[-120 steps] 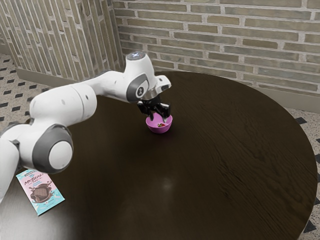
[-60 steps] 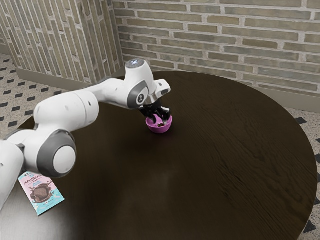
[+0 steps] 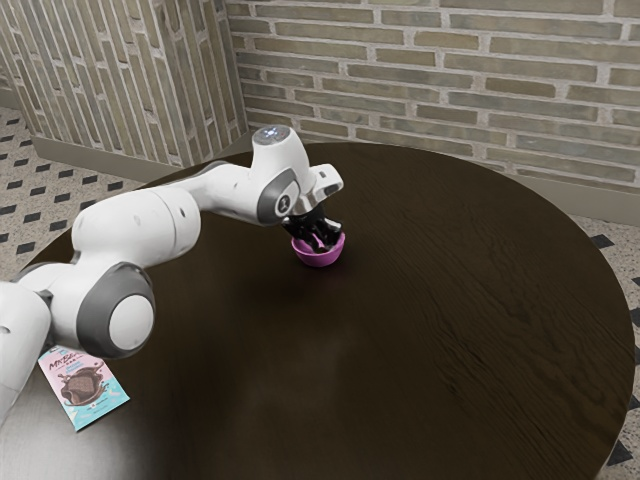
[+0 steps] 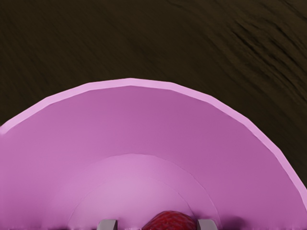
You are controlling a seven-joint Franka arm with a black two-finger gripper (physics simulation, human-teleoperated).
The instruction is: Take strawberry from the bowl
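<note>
Lower than a moment ago, the end effector (image 4: 157, 224) has dropped further into the pink bowl (image 4: 129, 115), the white arm (image 3: 135, 225) following it down, while the bowl keeps its spot on the dark bench (image 3: 450, 330). From where I sit, the jaws stand apart, with nothing pinched between them yet. The strawberry (image 4: 170, 221) lies inside the bowl, between the two fingertips, closer to one than the other; a strip of pink wall shows on the wider side.

That uneven gap is my main worry. If I close from here, I judge the nearer finger may meet the fruit first and push or roll it before the other arrives. Stopping too high could catch only its rounded top and let it squirt out; going too deep could press the tips into the bowl's floor. A sideways drift might also knock the wall and drag the bowl along.
</note>
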